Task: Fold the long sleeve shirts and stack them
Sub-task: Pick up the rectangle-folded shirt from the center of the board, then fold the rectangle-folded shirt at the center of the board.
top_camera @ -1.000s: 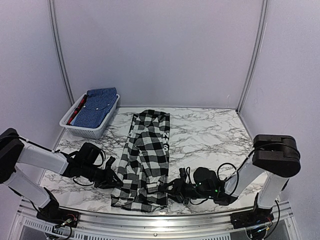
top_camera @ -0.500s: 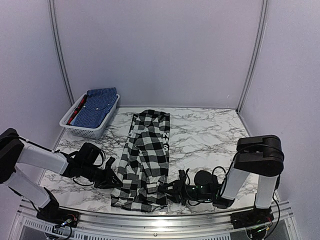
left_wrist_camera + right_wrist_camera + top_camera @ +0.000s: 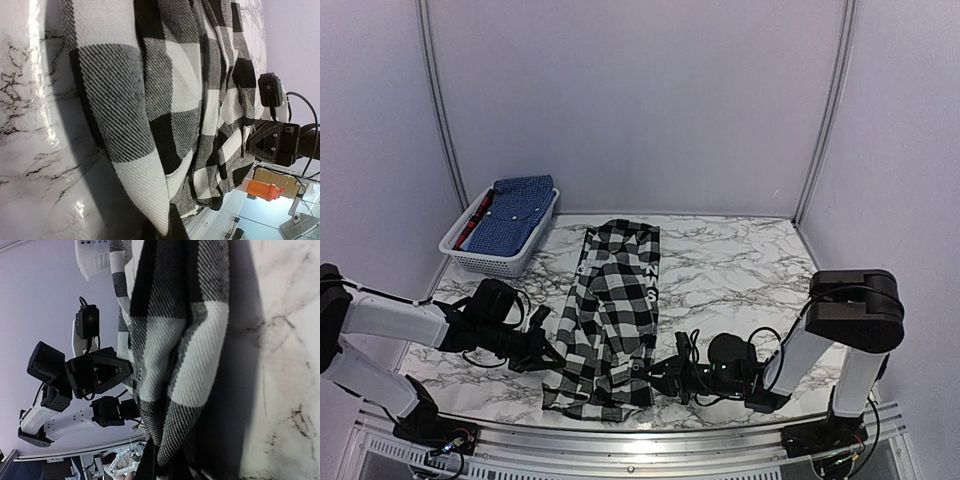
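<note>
Checked shirt (image 3: 610, 310), black and white, lies flat on the marble worktop (image 3: 740, 270), a little left of centre. It forms a long narrow strip. Its long axis runs from the near edge towards the back wall, leaning slightly right at the far end. The near end is the broader one and sits just beside the worktop's front edge. Which end carries the collar cannot be told.

The left tool (image 3: 552, 362) is low at the near left corner of the strip, and the right tool (image 3: 642, 370) is low at the near right corner. Both are closed, each pinching the edge of the checked cloth. In both wrist views the fabric rises off the marble in a fold and runs down between that tool's fingers.

Two shirts show in all. The second is a blue shirt (image 3: 518, 212) with fine print, folded inside the one white slotted basket (image 3: 495, 262) at the far left corner, well apart from the checked one. Something red (image 3: 475, 215) lies along its left side in the basket; what it is cannot be made out.
</note>
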